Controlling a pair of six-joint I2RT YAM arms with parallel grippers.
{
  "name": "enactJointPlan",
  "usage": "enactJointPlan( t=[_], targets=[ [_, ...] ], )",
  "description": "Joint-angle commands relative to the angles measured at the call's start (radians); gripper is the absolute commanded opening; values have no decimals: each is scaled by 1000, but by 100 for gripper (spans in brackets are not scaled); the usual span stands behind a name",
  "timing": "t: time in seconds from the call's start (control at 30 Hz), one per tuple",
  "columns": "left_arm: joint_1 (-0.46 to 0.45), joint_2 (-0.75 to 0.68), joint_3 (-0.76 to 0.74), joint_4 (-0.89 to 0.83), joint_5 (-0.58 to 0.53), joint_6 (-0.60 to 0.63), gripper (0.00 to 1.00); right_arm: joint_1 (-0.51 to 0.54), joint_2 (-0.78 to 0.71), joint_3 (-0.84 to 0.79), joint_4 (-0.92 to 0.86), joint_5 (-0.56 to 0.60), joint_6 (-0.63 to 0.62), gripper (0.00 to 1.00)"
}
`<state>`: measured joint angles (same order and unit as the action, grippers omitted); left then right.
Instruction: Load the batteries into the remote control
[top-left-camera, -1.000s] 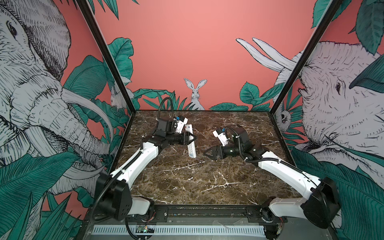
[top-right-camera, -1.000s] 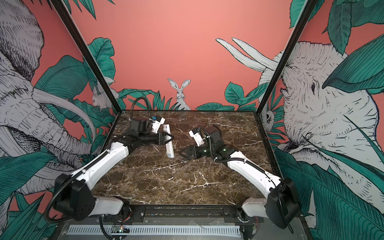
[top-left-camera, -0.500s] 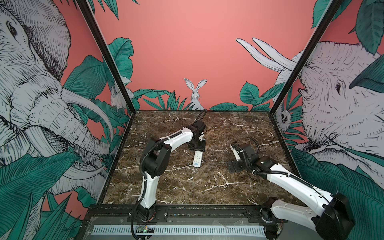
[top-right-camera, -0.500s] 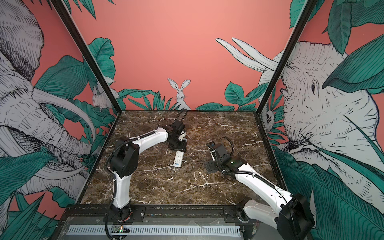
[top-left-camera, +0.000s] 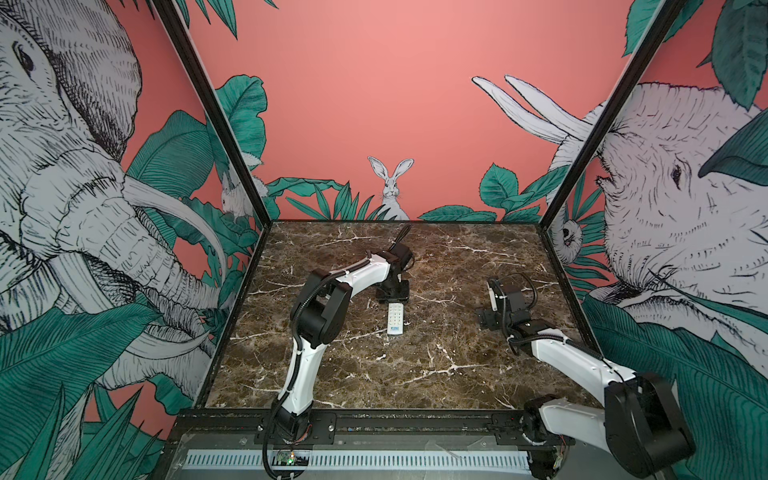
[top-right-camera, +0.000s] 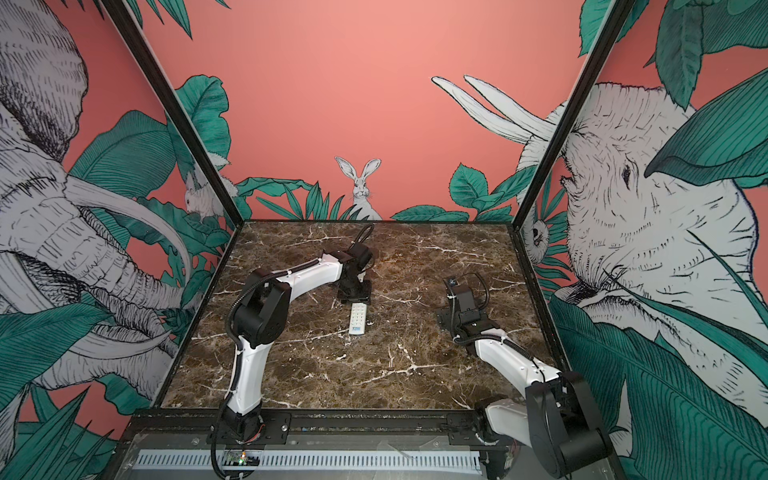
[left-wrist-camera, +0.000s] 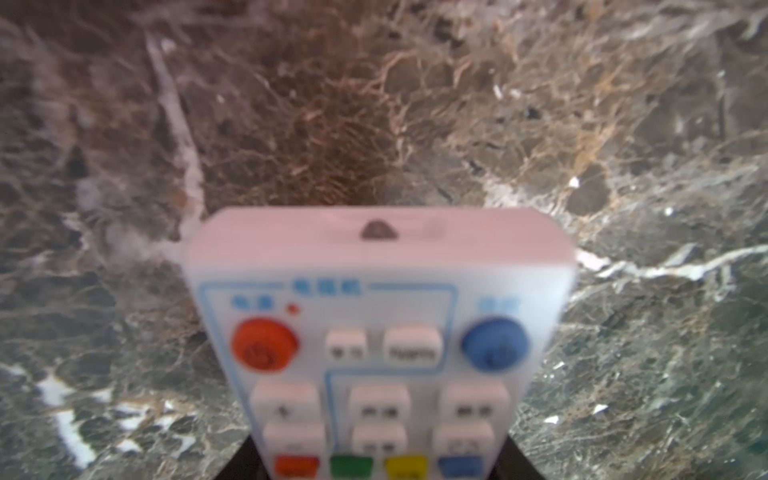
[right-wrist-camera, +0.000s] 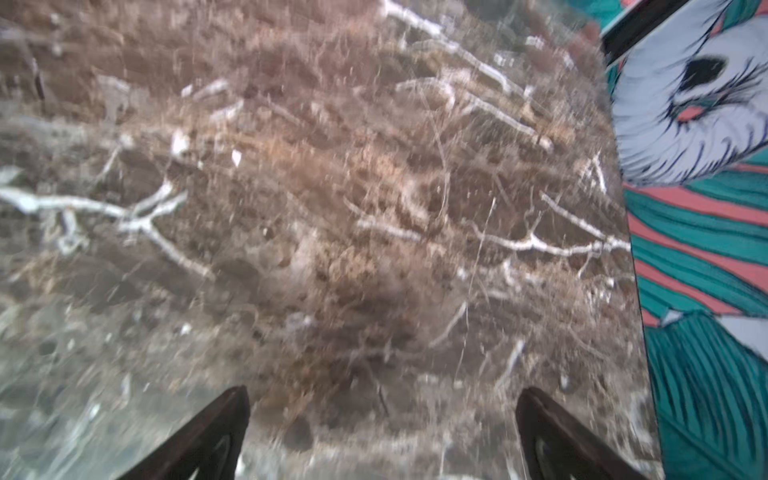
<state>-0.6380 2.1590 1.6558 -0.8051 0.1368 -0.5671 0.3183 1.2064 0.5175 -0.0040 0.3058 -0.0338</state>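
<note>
The brown marble surface (top-left-camera: 374, 374) takes up the whole floor of the booth, and the remote control (top-left-camera: 395, 319) lies near its middle, buttons up. The left arm (top-left-camera: 301, 374) bends in from the remote control's left and comes down over its far end, opposite the blue logo (top-left-camera: 395, 330). The right arm (top-left-camera: 573, 357) sits well apart, off to the remote control's right.

Through the left wrist camera, the remote control (left-wrist-camera: 382, 332) shows a red button (left-wrist-camera: 264, 344) and a blue button (left-wrist-camera: 494, 344). The dark left fingers (left-wrist-camera: 243, 463) press against its two long sides by the row of coloured buttons, clamped onto it. Whether that end is raised off the marble, I can't tell.

The right fingers (right-wrist-camera: 224, 428) are spread wide over the marble, holding nothing.
</note>
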Motion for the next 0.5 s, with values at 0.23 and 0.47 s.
enactJointPlan(
  t=[0.23,0.47],
  targets=[
    [1,-48,-52,120,-81,2,72,-44,69,-143,566,-61,-109,100],
    [23,-189,-112,147,-207,113,87,-81,125,-159,723,-115,-115,100]
  ],
)
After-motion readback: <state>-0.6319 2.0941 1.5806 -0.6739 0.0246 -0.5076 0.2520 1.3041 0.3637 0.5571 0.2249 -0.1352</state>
